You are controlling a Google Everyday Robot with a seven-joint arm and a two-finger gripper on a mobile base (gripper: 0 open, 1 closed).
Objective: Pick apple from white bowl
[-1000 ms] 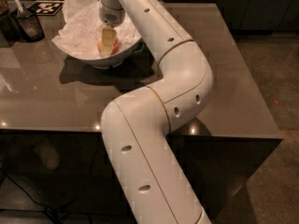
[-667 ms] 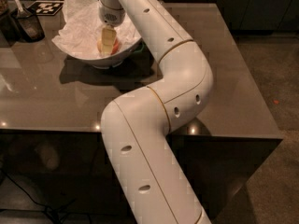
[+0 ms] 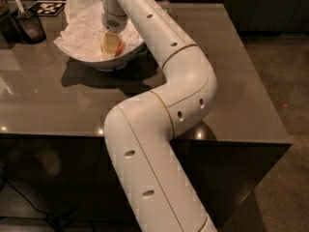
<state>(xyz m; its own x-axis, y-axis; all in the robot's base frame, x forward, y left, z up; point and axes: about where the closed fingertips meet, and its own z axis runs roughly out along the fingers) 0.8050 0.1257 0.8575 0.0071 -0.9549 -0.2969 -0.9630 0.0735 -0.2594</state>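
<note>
The white bowl [image 3: 94, 62] stands at the far left of the brown table, lined with crumpled white paper [image 3: 84, 25]. My arm reaches across the table and down into the bowl. My gripper [image 3: 110, 44] is inside the bowl, low over the paper. A small reddish-orange patch of the apple [image 3: 119, 47] shows right beside the gripper, on its right; the rest of the apple is hidden behind the gripper. I cannot tell whether the gripper holds the apple.
A dark container with a utensil [image 3: 28, 25] stands left of the bowl. A black-and-white marker tag [image 3: 47, 7] lies behind it. The table's front edge [image 3: 58, 135] and right edge [image 3: 263, 81] drop to the floor.
</note>
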